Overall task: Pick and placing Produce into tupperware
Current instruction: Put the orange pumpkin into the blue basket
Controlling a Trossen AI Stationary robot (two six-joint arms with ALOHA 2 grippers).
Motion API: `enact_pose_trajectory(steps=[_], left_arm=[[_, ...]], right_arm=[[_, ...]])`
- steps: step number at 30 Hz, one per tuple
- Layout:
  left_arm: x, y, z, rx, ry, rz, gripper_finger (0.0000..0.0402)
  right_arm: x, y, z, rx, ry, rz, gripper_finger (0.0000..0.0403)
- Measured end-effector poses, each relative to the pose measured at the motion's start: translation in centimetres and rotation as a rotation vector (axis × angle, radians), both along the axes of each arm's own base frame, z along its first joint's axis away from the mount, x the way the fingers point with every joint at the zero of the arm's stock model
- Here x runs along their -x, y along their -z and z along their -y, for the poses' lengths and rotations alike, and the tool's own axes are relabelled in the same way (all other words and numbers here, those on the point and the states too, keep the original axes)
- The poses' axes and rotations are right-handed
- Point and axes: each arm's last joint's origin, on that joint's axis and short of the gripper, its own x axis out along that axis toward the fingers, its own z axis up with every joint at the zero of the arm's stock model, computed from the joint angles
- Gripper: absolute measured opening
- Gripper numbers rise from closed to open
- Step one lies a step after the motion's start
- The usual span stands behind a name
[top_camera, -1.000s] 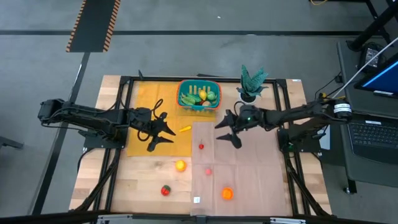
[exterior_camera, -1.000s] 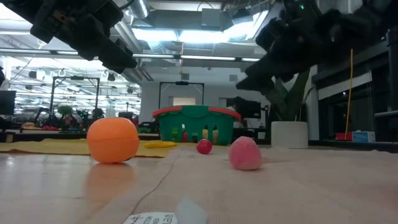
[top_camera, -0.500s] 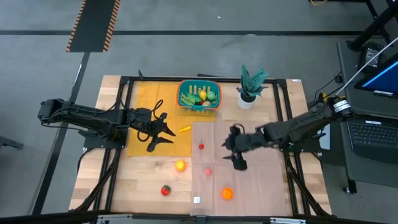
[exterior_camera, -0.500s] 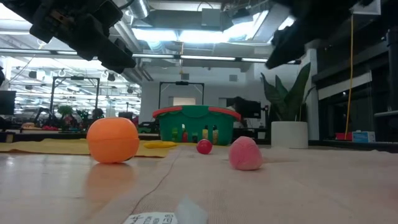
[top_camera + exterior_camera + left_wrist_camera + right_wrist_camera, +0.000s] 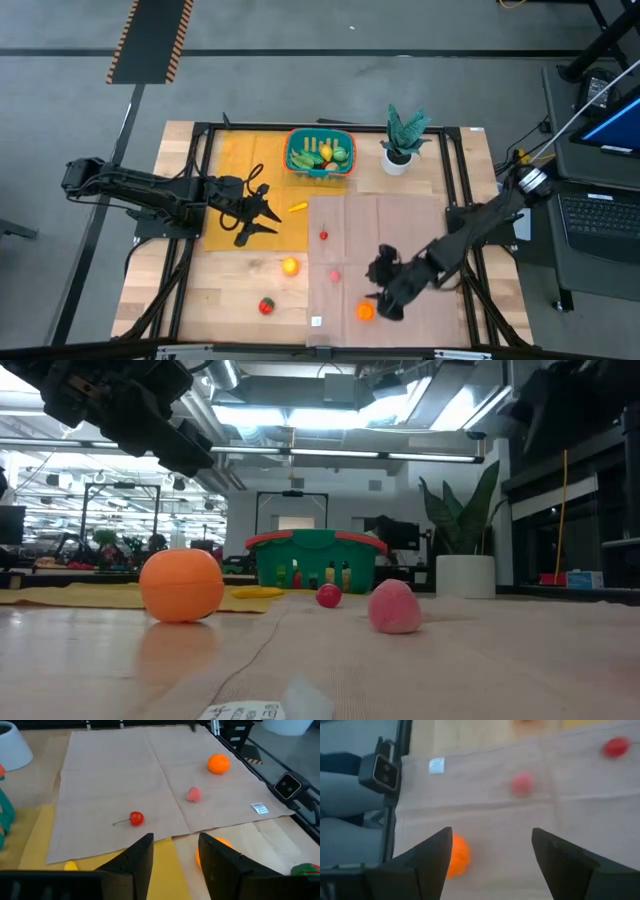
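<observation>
A wooden table is seen from above, with a yellow mat on its left half and a tan cloth on its right half. At the table's far edge, near the middle, sits the teal tupperware, already holding several green and yellow pieces of produce. Just to its right stands a potted green plant in a white pot.

Six pieces of produce lie loose on the table. A small yellow piece rests on the mat, below the tupperware. A small red cherry and a pink piece lie on the cloth, well apart. An orange ball sits near the cloth's front edge. On the bare wood lie a yellow-orange fruit and a red and green piece. A small white tag lies at the cloth's front edge.

The right gripper hangs over the cloth, just beside the orange ball, its fingers spread wide with nothing between them. Nothing stands between it and the ball. The left gripper hovers over the yellow mat, near the yellow piece, its fingers parted and empty.

From table height, the yellow-orange fruit, the pink piece and the cherry stand in front of the tupperware.
</observation>
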Motion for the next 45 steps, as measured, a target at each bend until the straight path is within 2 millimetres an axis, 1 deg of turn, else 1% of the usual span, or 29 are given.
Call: enact_pose_trajectory(steps=[4, 7, 10, 14, 19, 27, 32, 40, 45], left_arm=[[0.0, 0.0, 0.0, 0.008, -0.003, -0.004, 0.0152], [0.0, 0.0, 0.0, 0.024, -0.011, -0.011, 0.0152], [0.0, 0.1, 0.1, 0.029, -0.009, -0.015, 0.0148], [0.0, 0.1, 0.3, 0.030, 0.004, -0.014, 0.0142], [0.1, 0.1, 0.6, 0.029, 0.017, -0.017, 0.0136], [0.1, 0.1, 0.6, 0.025, 0.023, -0.023, 0.0131], [0.1, 0.2, 0.6, 0.023, 0.024, -0.026, 0.0137], [0.2, 0.3, 0.6, 0.023, 0.023, -0.035, 0.0148], [0.2, 0.2, 0.6, 0.023, 0.023, -0.035, 0.0148]], right_arm=[[-1.1, 0.0, -2.9, 0.046, 0.028, -0.131, 0.0275], [-2.0, 0.5, -5.1, 0.084, 0.040, -0.201, 0.0275], [-2.8, 1.3, -7.1, 0.088, 0.049, -0.228, 0.0275], [-3.5, 2.4, -8.9, 0.097, 0.046, -0.245, 0.0275], [-3.8, 2.9, -9.2, 0.100, 0.045, -0.250, 0.0275], [-4.0, 2.8, -9.4, 0.101, 0.016, -0.231, 0.0275], [-4.4, 2.6, -9.8, 0.053, 0.018, -0.189, 0.0275], [-4.9, 2.2, -10.3, 0.019, -0.029, -0.118, 0.0275], [-4.7, 2.4, -9.9, 0.048, -0.022, -0.149, 0.0275]])
